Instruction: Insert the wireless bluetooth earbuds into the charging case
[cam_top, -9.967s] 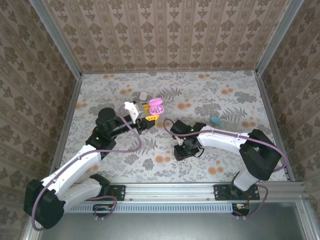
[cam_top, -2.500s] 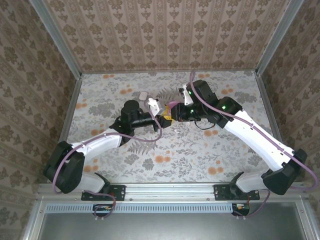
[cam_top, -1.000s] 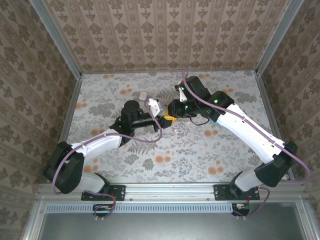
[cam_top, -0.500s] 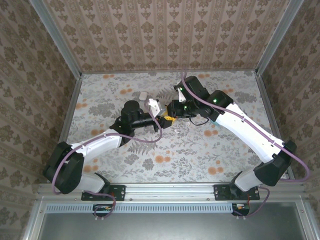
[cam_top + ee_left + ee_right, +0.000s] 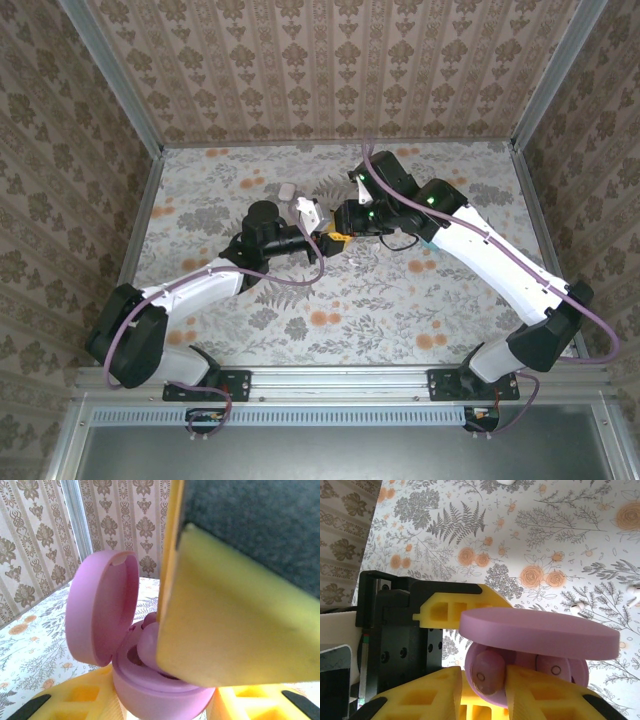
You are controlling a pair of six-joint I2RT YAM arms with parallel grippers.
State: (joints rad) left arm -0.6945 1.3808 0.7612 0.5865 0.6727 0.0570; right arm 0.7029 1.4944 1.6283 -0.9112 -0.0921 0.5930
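A pink pebble-shaped plastic charging case is clenched at its base by the left pincer, whose yellow plastic fingers have moulded hollow pockets. The case sits over the floral-printed table. Its smooth, matte round lid is hinged open and stands up beside the base in the left wrist view. In the right wrist view the lid shows as a flat disc across the top of the base.

The base of the case holds two wells. One glossy pink bean-shaped earbud is seated in one well under the lid. A second pink earbud stands at the other well, right between the two yellow fingertips of the right pincer. Those fingertips flank it closely, but whether they press on it or stand just free of it I cannot tell. In the left wrist view one broad yellow finger of that pincer covers much of the case's mouth.

Beyond the case on the table lie two tiny white buds, well apart from it. A small white rounded object, possibly another case, lies farther off near the left arm.
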